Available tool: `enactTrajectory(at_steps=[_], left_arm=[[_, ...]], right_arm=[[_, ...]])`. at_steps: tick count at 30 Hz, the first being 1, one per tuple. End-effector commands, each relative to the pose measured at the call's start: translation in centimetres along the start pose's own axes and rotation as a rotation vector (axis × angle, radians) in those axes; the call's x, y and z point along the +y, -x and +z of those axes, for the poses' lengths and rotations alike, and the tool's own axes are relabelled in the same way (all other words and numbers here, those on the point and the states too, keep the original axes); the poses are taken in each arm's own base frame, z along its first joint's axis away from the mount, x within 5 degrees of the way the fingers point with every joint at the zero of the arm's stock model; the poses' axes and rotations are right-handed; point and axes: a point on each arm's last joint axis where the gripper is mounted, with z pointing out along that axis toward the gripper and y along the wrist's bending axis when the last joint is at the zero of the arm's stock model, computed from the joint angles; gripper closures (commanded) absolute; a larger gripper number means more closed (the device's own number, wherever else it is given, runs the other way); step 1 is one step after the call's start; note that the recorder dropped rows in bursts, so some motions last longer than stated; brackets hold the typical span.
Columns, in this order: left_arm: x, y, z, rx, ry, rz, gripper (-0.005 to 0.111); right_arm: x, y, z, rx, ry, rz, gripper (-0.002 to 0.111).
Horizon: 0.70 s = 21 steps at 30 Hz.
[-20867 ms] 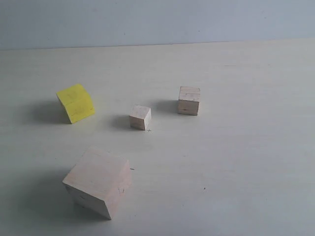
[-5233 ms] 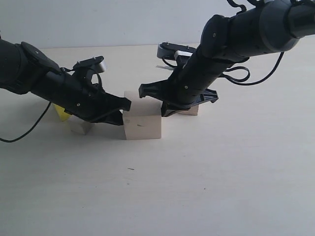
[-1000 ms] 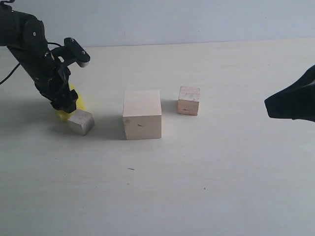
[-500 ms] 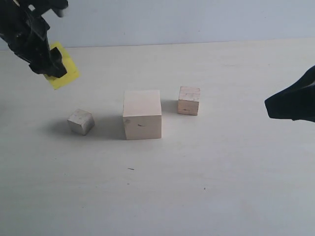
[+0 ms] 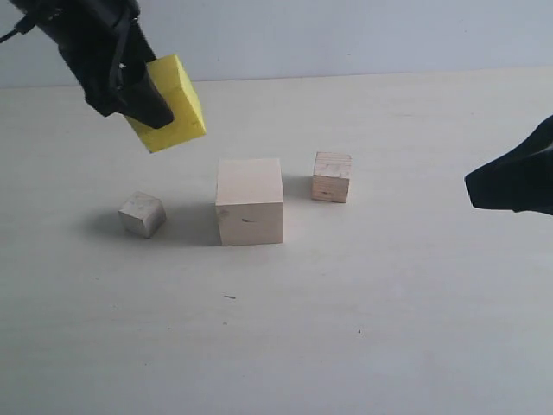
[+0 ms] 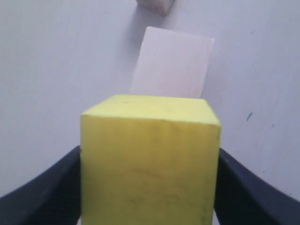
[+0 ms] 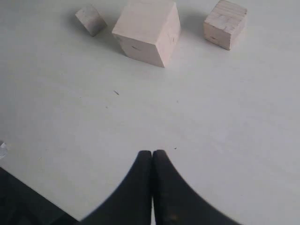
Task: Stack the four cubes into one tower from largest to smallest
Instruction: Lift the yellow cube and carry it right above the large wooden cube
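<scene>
Soft, even light washes the pale table (image 5: 363, 346) almost to white, with a cool bluish cast. In the exterior view faint, fuzzy shadows lie left of the large wooden cube (image 5: 250, 201) and the small grey-looking cube (image 5: 142, 213) — the light comes from the right. The right gripper (image 5: 471, 183) shows as a flat black shape without detail. Close to the left wrist camera, the yellow cube (image 6: 150, 164) looks slightly soft.

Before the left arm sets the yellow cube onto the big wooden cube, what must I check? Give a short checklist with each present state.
1. Grip on the bright yellow cube: ok, left gripper clamps two sides.
2. Top of the large pale wood cube free: ok.
3. Yellow cube over that top: not ok, it hangs left of it.
4. Yellow cube level: not ok, tilted.
5. Base clear of left small wood cube and right small wood cube: ok.
6. Path clear of right gripper: ok, shut, far right.
</scene>
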Motion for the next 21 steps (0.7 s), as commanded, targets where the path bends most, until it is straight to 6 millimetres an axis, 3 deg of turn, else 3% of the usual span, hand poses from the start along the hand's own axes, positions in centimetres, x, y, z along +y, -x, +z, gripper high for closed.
enactTrajectory(at_steps=[1, 8, 21], left_arm=[[0.0, 2.0, 2.0, 0.053, -0.048, 0.062, 0.107], [0.9, 3.1, 5.0, 0.102, -0.084, 0.092, 0.107], [1.8, 4.2, 7.0, 0.086, -0.092, 0.119, 0.107]], right_arm=[[0.0, -0.2, 0.1, 0.004, 0.0, -0.012, 0.108], [0.0, -0.2, 0.1, 0.004, 0.0, -0.012, 0.108], [0.0, 0.0, 0.1, -0.01, 0.001, -0.012, 0.108]])
